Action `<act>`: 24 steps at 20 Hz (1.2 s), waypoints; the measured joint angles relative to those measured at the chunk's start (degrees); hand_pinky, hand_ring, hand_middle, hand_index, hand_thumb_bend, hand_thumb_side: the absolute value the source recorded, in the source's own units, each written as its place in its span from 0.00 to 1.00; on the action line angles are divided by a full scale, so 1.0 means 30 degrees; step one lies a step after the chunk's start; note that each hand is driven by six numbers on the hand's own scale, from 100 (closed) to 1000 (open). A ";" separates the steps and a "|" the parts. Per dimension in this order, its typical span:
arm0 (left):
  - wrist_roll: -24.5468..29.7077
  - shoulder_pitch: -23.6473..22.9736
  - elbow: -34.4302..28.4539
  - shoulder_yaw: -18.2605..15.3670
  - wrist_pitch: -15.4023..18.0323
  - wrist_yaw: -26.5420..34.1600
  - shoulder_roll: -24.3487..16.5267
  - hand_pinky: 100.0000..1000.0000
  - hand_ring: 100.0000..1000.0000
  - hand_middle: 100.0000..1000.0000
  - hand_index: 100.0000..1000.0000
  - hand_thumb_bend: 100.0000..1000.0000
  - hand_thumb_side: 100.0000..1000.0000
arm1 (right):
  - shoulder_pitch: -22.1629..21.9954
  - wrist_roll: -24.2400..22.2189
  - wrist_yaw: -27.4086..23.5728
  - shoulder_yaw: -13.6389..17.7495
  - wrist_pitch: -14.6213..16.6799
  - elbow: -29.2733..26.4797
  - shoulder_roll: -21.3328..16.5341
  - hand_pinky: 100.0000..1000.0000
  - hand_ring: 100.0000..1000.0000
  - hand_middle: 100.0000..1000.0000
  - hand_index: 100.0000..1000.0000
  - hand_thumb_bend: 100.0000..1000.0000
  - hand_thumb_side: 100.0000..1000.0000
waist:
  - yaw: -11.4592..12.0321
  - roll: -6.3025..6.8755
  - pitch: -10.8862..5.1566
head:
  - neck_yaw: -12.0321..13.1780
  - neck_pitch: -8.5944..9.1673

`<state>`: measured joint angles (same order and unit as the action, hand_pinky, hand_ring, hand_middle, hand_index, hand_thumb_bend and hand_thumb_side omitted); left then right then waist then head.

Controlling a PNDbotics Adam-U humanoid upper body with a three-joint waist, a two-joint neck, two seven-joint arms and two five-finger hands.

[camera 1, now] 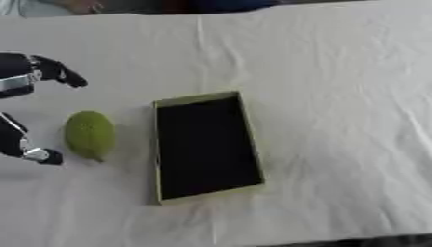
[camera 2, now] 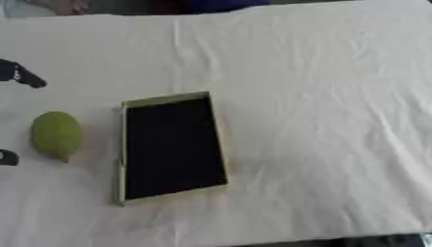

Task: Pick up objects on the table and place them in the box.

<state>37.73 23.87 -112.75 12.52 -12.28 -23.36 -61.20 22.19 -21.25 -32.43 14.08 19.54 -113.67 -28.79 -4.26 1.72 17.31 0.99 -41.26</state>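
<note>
A shallow box [camera 1: 208, 146] with yellow-green walls and a dark inside lies near the front middle of the tabletop [camera 1: 337, 96], which is draped in a creased white cloth [camera 2: 320, 72]. The box holds nothing that can be seen.

Just left of the box, apart from it, a green, lemon-shaped fruit [camera 1: 89, 135] rests on the cloth, its narrow end toward the near edge.

The robot's left hand [camera 1: 25, 77] enters from the left edge and spreads wide around the fruit without touching it: one black finger [camera 1: 60, 72] points out above the fruit on the far side, another tip [camera 1: 42, 155] sits just beside its near-left flank. The hand holds nothing. The right hand does not show.

The far half of the cloth runs back in long folds.
</note>
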 measured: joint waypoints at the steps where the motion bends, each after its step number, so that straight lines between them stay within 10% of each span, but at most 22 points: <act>1: 0.0235 0.0116 0.0036 0.0000 -0.0041 -0.0069 0.0085 0.89 0.88 0.80 0.89 0.73 0.00 | 0.0000 -0.0012 0.0000 0.0000 -0.0012 0.0000 0.0002 0.83 0.71 0.58 0.80 0.00 0.53 | -0.0004 0.0000 0.0000 | 0.0000 -0.0001; 24: 0.3099 0.2342 0.3847 0.1771 -0.0188 -0.1753 0.1965 0.92 0.93 0.85 0.89 0.70 0.00 | -0.0016 -0.0341 0.0000 0.0000 -0.0195 0.0000 0.0347 0.83 0.72 0.58 0.81 0.00 0.54 | -0.0199 -0.0011 0.0018 | 0.0138 -0.0005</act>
<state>47.03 30.90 -101.21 17.83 -12.84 -28.61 -55.31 22.14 -22.28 -32.43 14.08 18.96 -113.67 -27.74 -4.85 1.69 17.36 1.41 -41.28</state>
